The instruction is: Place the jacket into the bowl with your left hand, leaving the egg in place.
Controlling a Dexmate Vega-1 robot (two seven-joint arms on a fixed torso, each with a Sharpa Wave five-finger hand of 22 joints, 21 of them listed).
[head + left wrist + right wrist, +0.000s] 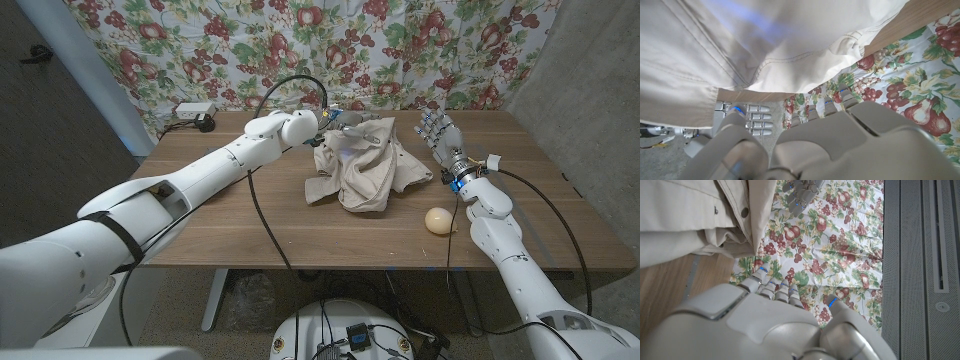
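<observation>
The beige jacket (pixel 360 168) lies heaped on the far middle of the wooden table (pixel 230 215), its top edge drawn up toward my left hand (pixel 335 120). That hand is open, holding nothing, at the heap's far left corner. In the left wrist view the jacket (pixel 755 45) hangs just beyond the left hand (pixel 840 145). A cream egg (pixel 437 220) sits on the table to the front right of the heap, clear of the cloth. My right hand (pixel 440 135) is held about level beside the jacket's right side, fingers apart and holding nothing. The right wrist view shows the jacket (pixel 685 215) and my right hand (pixel 770 325).
A floral curtain (pixel 330 45) hangs close behind the table's far edge. A white power strip (pixel 195 112) lies at the back left corner. A black cable (pixel 262 215) runs from the left arm across the table and over its front edge.
</observation>
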